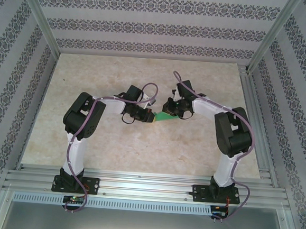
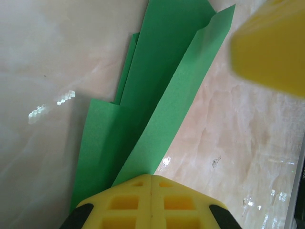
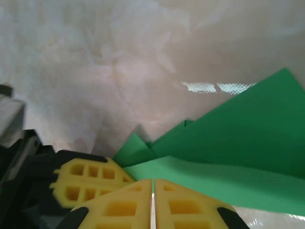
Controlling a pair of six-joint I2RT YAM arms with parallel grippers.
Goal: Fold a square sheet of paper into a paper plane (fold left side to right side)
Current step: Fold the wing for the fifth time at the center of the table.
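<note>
Worktop (image 1: 113, 143) pale and marbled. Creased green paper (image 2: 157, 95) lying on it, reaching from left end effector (image 2: 151, 177), clamped fully shut on one tip, across to right end effector (image 3: 153, 181), slightly open near opposite flap edge.

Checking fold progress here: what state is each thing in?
paper plane, partly folded into long layered flaps.
left gripper, fingers shut on the paper plane's narrow end.
right gripper, fingers slightly open at the paper plane's edge; whether they grip it is unclear.
</note>
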